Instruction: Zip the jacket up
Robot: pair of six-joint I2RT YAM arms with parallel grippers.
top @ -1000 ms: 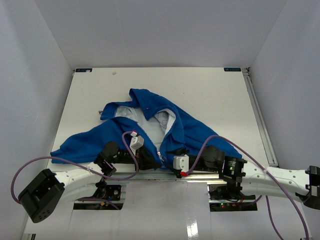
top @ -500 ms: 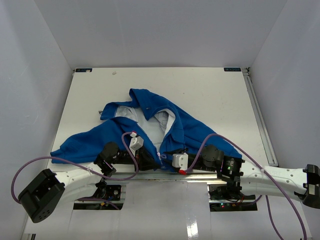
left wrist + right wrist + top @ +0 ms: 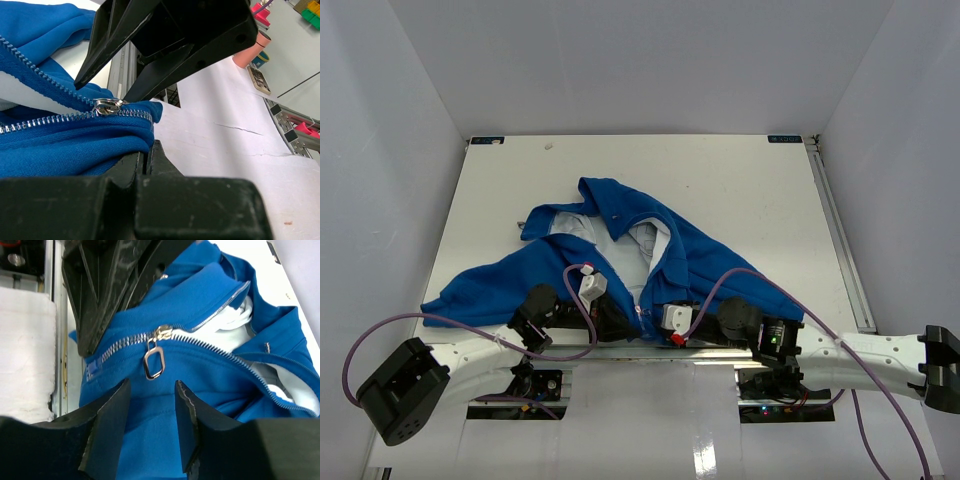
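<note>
The left claw (image 3: 147, 151) pinches the jacket (image 3: 520, 275) hem tight; the right claw (image 3: 150, 390), half open and empty, should close squarely on the zipper pull (image 3: 154, 362), then draw collarward

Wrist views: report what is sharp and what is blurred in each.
Left wrist: the zipper slider on the jacket is crisp; the left end effector is a dark, soft foreground. Right wrist: the pull tab is sharp with a glint; the right end effector looks soft.
</note>
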